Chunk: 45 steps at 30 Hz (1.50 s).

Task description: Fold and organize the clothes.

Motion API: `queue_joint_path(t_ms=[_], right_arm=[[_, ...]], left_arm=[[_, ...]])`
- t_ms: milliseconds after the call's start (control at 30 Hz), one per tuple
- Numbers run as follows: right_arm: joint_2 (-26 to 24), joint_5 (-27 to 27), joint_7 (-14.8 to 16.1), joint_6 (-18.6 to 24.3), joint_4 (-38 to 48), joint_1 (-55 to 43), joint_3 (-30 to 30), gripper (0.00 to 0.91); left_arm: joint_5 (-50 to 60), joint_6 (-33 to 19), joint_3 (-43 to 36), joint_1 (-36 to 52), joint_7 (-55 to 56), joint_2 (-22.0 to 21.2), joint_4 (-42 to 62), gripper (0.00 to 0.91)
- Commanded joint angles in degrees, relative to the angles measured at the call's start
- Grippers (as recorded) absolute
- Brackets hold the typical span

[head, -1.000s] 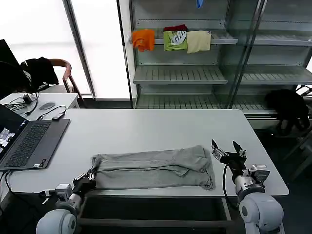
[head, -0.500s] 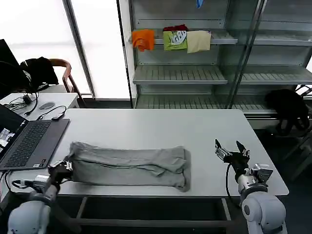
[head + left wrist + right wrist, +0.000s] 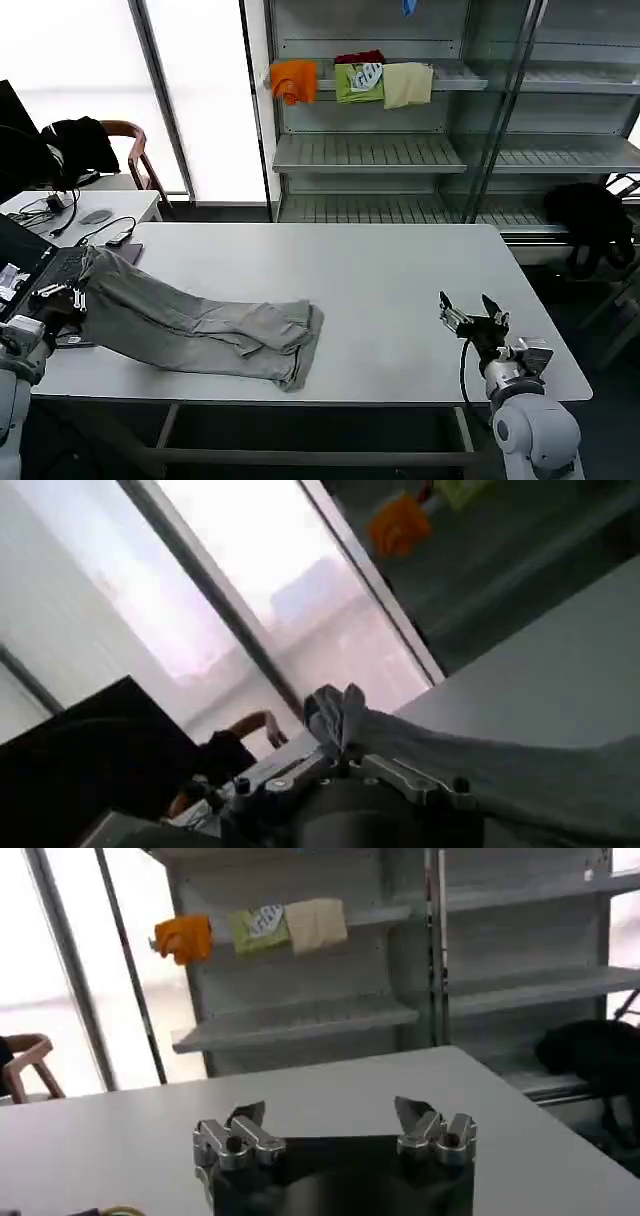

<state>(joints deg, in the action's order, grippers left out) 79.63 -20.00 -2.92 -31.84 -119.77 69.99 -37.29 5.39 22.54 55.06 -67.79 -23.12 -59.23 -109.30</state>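
Dragging: left gripper (image 3: 62, 292) fingers pinch the grey shirt (image 3: 215, 330) at the tabletop's (image 3: 380, 290) left edge, by the laptop (image 3: 25, 262). Keep cloth flat. Right gripper (image 3: 470, 312) spread, idle.

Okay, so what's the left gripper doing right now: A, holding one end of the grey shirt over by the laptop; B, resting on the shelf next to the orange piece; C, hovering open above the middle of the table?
A: the left gripper is shut on an end of the grey shirt above the laptop, the rest trailing across the table.
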Motion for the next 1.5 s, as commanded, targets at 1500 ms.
queue_joint_path(t_ms=[1500], right_arm=[[1.77, 1.65, 0.36, 1.08, 0.84, 2.52, 0.96, 0.907]], left_arm=[[3.64, 10.67, -40.91, 0.9, 11.84, -21.48, -0.19, 0.01]])
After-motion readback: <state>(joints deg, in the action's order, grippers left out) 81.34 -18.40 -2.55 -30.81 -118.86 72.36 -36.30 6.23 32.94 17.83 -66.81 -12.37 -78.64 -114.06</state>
